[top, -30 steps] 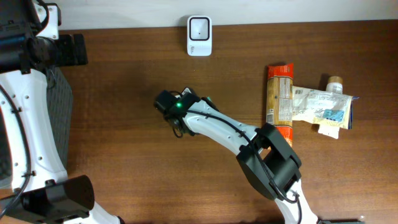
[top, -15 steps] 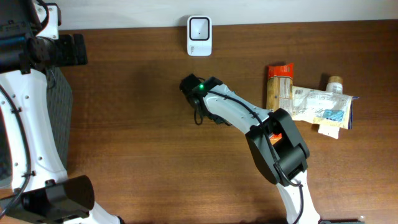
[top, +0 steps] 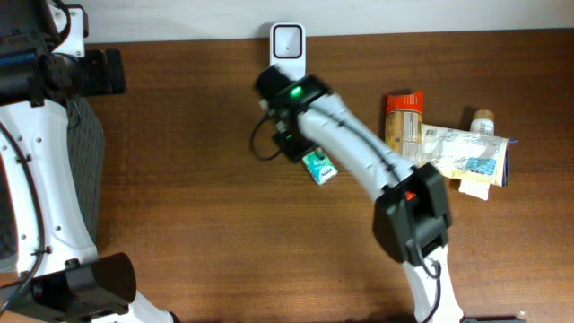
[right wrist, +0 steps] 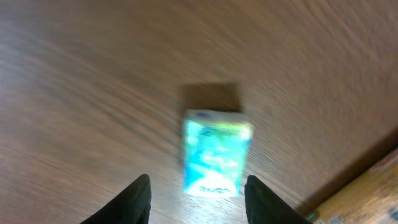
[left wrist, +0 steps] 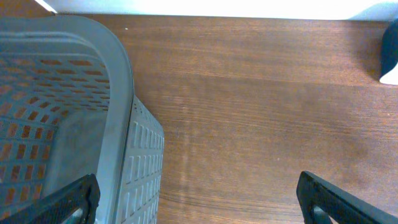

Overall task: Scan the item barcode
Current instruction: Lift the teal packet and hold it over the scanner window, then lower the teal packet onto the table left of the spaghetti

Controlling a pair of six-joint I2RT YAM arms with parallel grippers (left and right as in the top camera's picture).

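Overhead, going from my left, one grey perforated basket (top: 87, 154) sits at the edge of the wooden table (top: 179, 206). The left wrist view looks down on its rim. My left gripper (left wrist: 199, 202) hangs there with its two fingers spread wide and nothing between them.

One white barcode scanner (top: 287, 52) stands at the far edge, near the middle. My right arm reaches across to just in front of it.

One small green-and-white box (top: 318, 166) is on the wood just below the scanner and slightly to its right. The scanner and the box do not touch.

In the right wrist view that box (right wrist: 214, 152) is blurred and its print is unreadable. My right gripper (right wrist: 198, 202) has both fingers parted. They hold nothing, and the box is clear of both tips.

Farther right lie three items bunched together: one orange packet (top: 404, 135), one white-and-blue pouch (top: 466, 157) overlapping it, and one small bottle (top: 482, 119) with a tan cap.
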